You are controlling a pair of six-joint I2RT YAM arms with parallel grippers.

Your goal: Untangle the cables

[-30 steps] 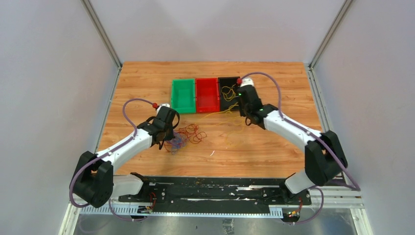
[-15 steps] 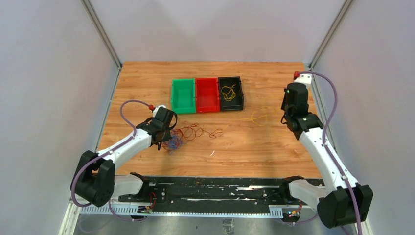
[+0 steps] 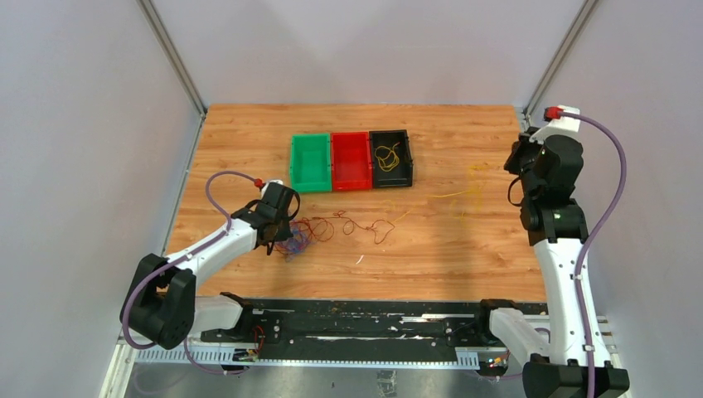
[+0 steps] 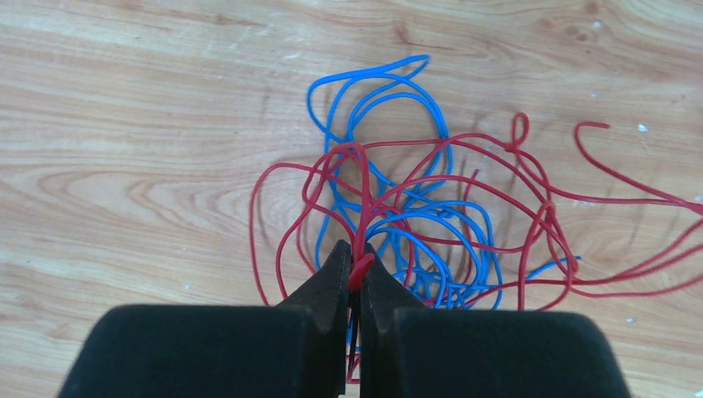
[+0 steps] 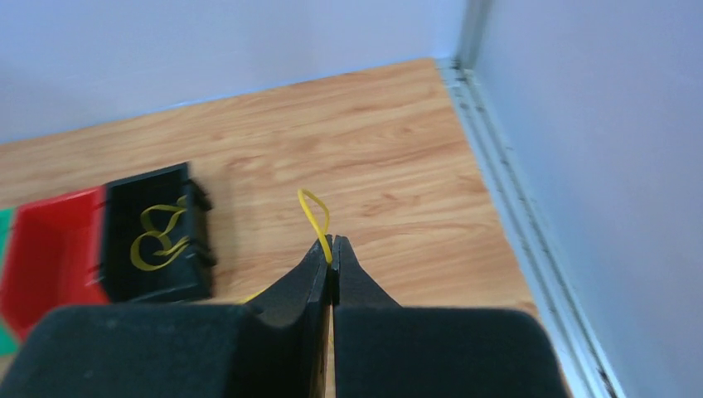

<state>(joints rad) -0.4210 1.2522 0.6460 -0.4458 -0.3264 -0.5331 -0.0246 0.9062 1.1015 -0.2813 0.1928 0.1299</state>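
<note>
Left tool (image 4: pixel 355 269) is low over the bench (image 3: pixel 431 249) at about 8 o'clock, its fingers pressed together and pinching a strand of the red cable (image 4: pixel 363 207). Just beyond the tips, toward 12 in the wrist view, the red cable lies in loose loops crossed over and under the blue cable (image 4: pixel 375 70), both flat on the wood. The blue one is bunched close to the tool. From above, the red cable trails off toward 3 o'clock in a wavy line that ends near bench centre. Right tool (image 5: pixel 332 249) is raised at the 3 o'clock edge of the bench, close to the side wall, with its fingers closed on the yellow cable (image 5: pixel 313 215). A small loop of yellow stands up past the tips. From above, the yellow cable runs from that tool back toward centre, to just beside the red cable's far end. Cannot tell if the two are hooked together there. Three bins sit side by side at 12 o'clock: green bin (image 3: pixel 310 162), red bin (image 3: pixel 351 160) and black bin (image 3: pixel 409 162). A yellow coil (image 3: pixel 386 155) lies inside the black one.
</note>
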